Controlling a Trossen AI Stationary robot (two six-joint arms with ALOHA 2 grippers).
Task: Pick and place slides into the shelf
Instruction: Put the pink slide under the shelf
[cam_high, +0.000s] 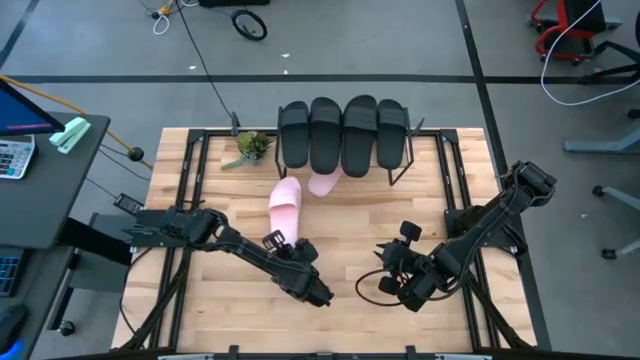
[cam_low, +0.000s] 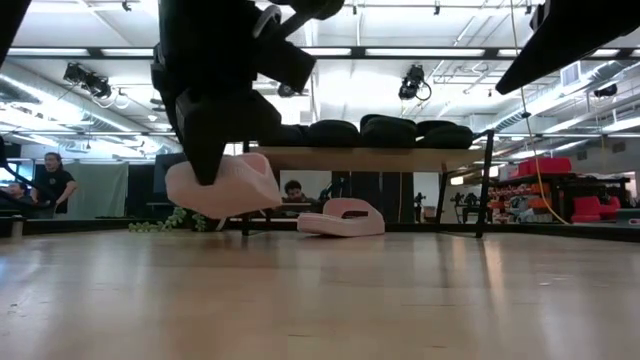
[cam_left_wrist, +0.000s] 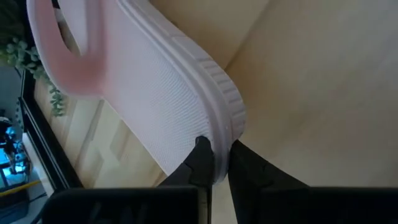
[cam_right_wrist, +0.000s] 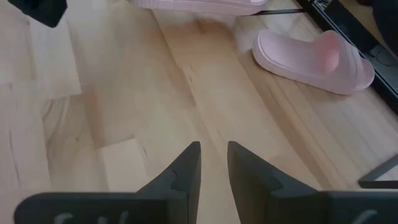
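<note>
- Pink rubber marks the two slides off the shelf; four black slides (cam_high: 343, 134) sit side by side on the shelf (cam_high: 400, 165) at the far edge of the wooden surface (cam_high: 420, 205).
- One pink slide (cam_high: 285, 207) is held at its heel edge by the left end effector (cam_high: 279, 240), its fingers (cam_left_wrist: 202, 163) clamped on the sole rim; the low view shows it lifted off the surface and tilted.
- Second pink slide (cam_high: 324, 183) lies flat on the surface, partly under the shelf's front edge.
- Right end effector (cam_right_wrist: 213, 163) hovers over bare wood near the front right, fingers nearly together, holding nothing.
- A small green plant (cam_high: 246, 149) lies left of the shelf.
</note>
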